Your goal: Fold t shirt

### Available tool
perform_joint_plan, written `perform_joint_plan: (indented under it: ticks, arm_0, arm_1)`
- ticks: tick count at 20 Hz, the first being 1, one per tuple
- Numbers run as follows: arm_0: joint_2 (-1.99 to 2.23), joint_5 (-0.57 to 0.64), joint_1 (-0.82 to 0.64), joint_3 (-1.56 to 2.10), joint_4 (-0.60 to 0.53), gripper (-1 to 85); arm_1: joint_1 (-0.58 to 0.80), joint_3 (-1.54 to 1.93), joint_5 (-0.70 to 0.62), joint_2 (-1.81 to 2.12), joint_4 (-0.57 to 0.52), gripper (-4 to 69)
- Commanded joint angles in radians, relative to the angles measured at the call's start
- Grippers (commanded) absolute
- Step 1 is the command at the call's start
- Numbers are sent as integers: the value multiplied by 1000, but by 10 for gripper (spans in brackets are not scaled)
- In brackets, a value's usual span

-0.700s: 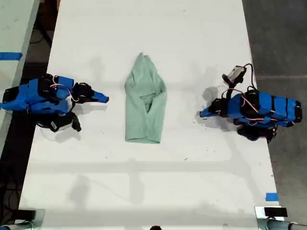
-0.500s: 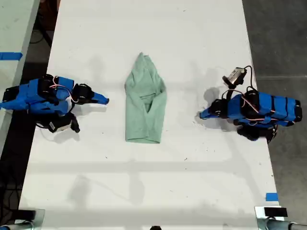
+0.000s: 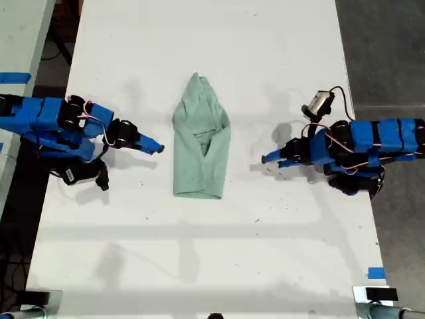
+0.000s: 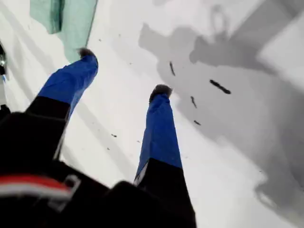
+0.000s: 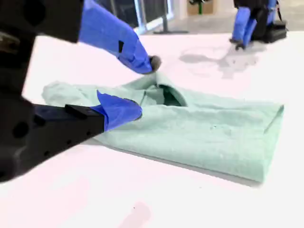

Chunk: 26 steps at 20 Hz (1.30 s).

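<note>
The t shirt lies flat mid-table as a long pale mint-green bundle, narrow at the far end and wide and folded at the near end. My second gripper is at the exterior view's left, open, its tips a short way from the cloth's edge. In the second wrist view its jaws stand apart just before the t shirt, holding nothing. My first gripper reaches in from the exterior view's right, open and farther from the cloth. Its blue fingers are spread over bare table, with the t shirt beyond them.
The white table ends at dark floor on the exterior view's right. A blue tape piece marks its near corner there. A second table with blue tape borders the exterior view's left. Cables trail from both arm bases.
Both arms have stretched inward toward the t shirt, each gripper tip now closer to it. The cloth itself has not moved.
</note>
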Motion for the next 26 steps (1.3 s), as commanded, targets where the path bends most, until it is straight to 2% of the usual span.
perform_joint_plan:
  ticks: [1,3,6,12,13,14,16,17,18,24,26]
  arm_0:
    - [-440,-69,110,-311,-26,217]
    - [-650,-97,132,-449,-18,221]
    - [-827,-115,135,-555,-23,219]
    - [-1109,-167,158,-653,-55,196]
    - [-1152,-176,163,-661,-57,128]
    - [-1189,-187,164,-676,-58,-1]
    - [-1241,-184,167,-723,-52,-2]
    - [-1249,-179,169,-738,-48,-2]
    - [-1253,-176,169,-752,-43,-2]
    - [-1255,-189,202,-805,-38,-2]
    - [-1250,-204,216,-848,2,-2]
  arm_1:
    - [-83,-293,17,-442,-120,288]
    - [-110,-457,-5,-681,-179,289]
    - [-123,-765,-78,-1005,-189,285]
    - [-138,-1215,-143,-1422,-104,285]
    - [-141,-1267,-150,-1468,-89,286]
    - [-143,-1310,-152,-1505,-78,287]
    - [-144,-1368,-158,-1565,-74,286]
    - [-144,-1393,-164,-1588,-67,208]
    - [-146,-1414,-149,-1608,-49,-1]
    - [-176,-1565,-149,-1686,46,1]
    - [-186,-1614,-133,-1683,92,1]
